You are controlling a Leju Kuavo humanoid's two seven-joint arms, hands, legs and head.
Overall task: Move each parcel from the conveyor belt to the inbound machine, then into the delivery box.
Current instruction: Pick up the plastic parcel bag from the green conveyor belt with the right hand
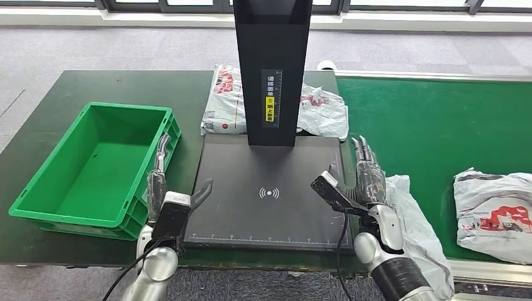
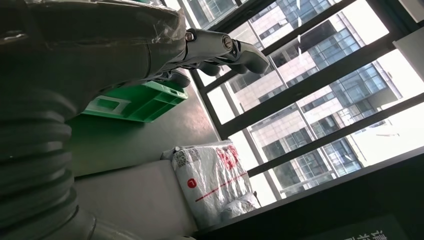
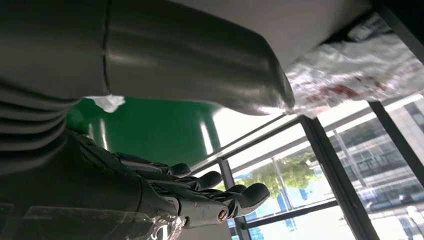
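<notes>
**Both hands raised and empty at the inbound machine**

Shown from my head view, my left hand (image 1: 164, 188) stands at the left edge of the inbound machine (image 1: 266, 191), fingers straight and pointing forward, thumb angled toward the black plate; it holds nothing. My right hand (image 1: 357, 182) stands at the plate's right edge in the mirror pose, fingers straight and slightly apart, thumb reaching over the plate, also empty. The plate itself is bare apart from its printed wireless symbol. The machine's black column (image 1: 273, 69) rises from the rear of the plate and carries a yellow-and-white label.

Parcels, all white plastic bags with red printing: one parcel (image 1: 223, 100) lies on the dark table behind the plate, left of the column; a second parcel (image 1: 323, 110) lies just right of the column. A third parcel (image 1: 414, 232) lies beside and partly under my right wrist, at the near edge of the conveyor belt (image 1: 426, 125). A fourth parcel (image 1: 495, 213) rests on the green belt further right, well apart from my hand.

The delivery box (image 1: 37, 210), a green crate, sits on the table just left of my left hand.

My left wrist view shows that hand's fingers (image 2: 225, 47) extended, with the crate and the first parcel beyond them. My right wrist view shows fingers (image 3: 220, 192) extended.
</notes>
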